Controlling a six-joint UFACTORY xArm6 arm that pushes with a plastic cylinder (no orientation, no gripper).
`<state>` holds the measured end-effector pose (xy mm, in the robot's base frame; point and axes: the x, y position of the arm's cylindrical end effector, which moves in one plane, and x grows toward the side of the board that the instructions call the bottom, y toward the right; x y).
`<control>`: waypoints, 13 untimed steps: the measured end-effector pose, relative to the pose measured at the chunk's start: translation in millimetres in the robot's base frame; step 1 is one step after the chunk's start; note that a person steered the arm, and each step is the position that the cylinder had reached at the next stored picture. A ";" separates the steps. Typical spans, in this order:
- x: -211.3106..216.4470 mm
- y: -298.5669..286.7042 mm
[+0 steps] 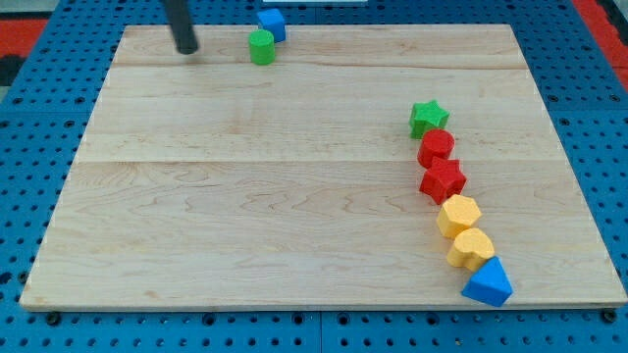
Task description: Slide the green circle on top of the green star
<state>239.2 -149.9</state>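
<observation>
Blue triangle (488,284) sits nearest, view's bottom right. Camera view: green circle (261,46) at counter (245,196) top edge; green star (428,118) well apart, right. My tip (186,48) left of circle, not touching. No claw fitted. Step: approach. Next: push circle right and down toward star.

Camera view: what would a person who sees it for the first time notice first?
First, the curved chain of blocks at the view's right: green star, two red blocks, two yellow blocks and a blue triangle near the bottom edge. Then the green circle with a blue block at the view's top, and my tip to their left.
</observation>
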 end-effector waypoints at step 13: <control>87.8 206.7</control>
<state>327.0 56.8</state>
